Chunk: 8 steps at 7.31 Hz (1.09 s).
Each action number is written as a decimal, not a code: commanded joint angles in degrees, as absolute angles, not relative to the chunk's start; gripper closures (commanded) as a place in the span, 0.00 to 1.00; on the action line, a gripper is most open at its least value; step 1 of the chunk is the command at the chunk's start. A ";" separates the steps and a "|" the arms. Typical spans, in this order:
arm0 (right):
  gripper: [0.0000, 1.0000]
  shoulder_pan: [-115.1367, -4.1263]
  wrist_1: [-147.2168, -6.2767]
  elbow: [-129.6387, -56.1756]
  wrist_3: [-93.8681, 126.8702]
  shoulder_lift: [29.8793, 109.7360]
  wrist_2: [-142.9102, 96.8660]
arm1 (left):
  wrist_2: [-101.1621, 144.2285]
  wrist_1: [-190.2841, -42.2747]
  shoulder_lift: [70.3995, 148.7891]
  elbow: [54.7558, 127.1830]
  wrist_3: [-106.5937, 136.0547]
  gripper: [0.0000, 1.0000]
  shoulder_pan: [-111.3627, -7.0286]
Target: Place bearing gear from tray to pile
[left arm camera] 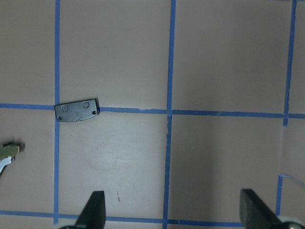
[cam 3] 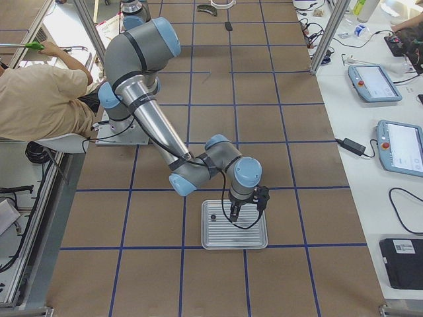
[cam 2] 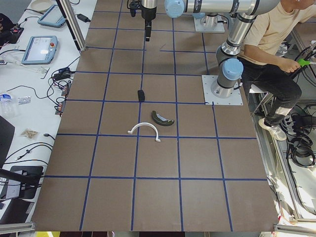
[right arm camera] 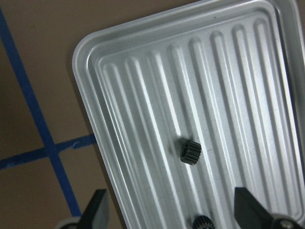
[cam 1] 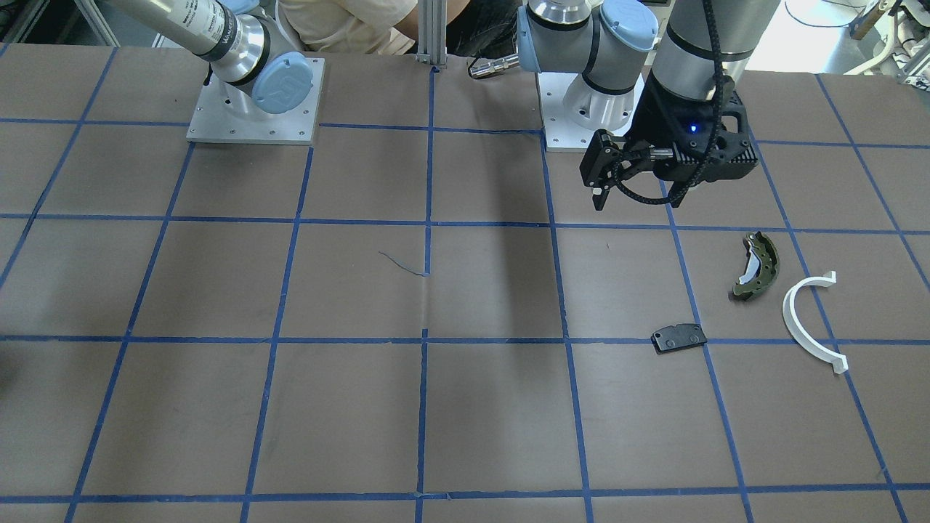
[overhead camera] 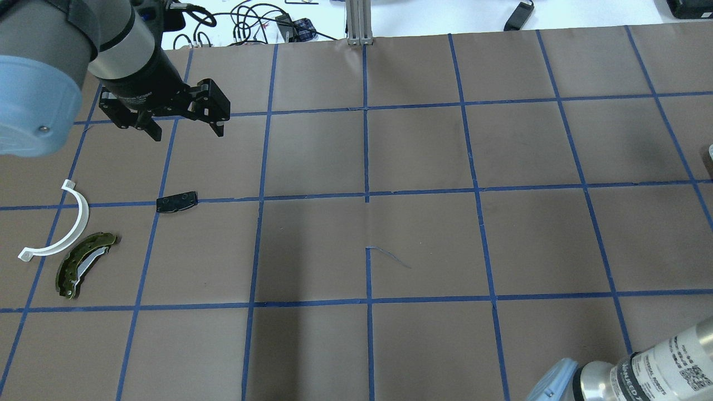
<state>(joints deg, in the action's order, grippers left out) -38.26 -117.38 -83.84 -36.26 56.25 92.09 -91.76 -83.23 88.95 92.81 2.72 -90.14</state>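
A small black bearing gear (right arm camera: 190, 151) lies on the ribbed metal tray (right arm camera: 90, 62), and a second one (right arm camera: 204, 222) shows at the bottom edge of the right wrist view. My right gripper (right arm camera: 174, 212) hovers open just above them, over the tray (cam 3: 234, 236). The pile lies far off: an olive brake shoe (overhead camera: 83, 264), a white arc (overhead camera: 61, 228) and a black plate (overhead camera: 177, 201). My left gripper (overhead camera: 181, 120) hangs open and empty above the table beside the plate (left arm camera: 77, 110).
A person (cam 3: 39, 99) sits behind the robot bases. Tablets and cables lie on the white bench (cam 3: 390, 139) along the table's far side. Blue tape lines grid the brown table top (overhead camera: 423, 245). An aluminium post (overhead camera: 359, 22) stands at the far edge.
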 commanded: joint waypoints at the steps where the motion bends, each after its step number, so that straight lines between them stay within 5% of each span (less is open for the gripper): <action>1: 0.07 -37.97 -119.95 -83.15 -35.25 53.63 92.11 | -91.76 -83.32 88.95 92.81 2.72 0.00 -90.18; 4: 0.12 -37.88 -120.41 -81.83 -33.85 51.59 92.20 | -91.76 -83.23 88.95 92.90 2.72 0.00 -90.18; 8: 0.35 -37.88 -120.41 -82.00 -33.93 50.71 93.59 | -91.76 -83.32 88.95 92.90 2.72 0.00 -90.18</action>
<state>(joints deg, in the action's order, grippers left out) -37.88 -120.47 -81.93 -33.93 50.92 92.74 -91.76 -83.25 88.95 92.90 2.72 -90.17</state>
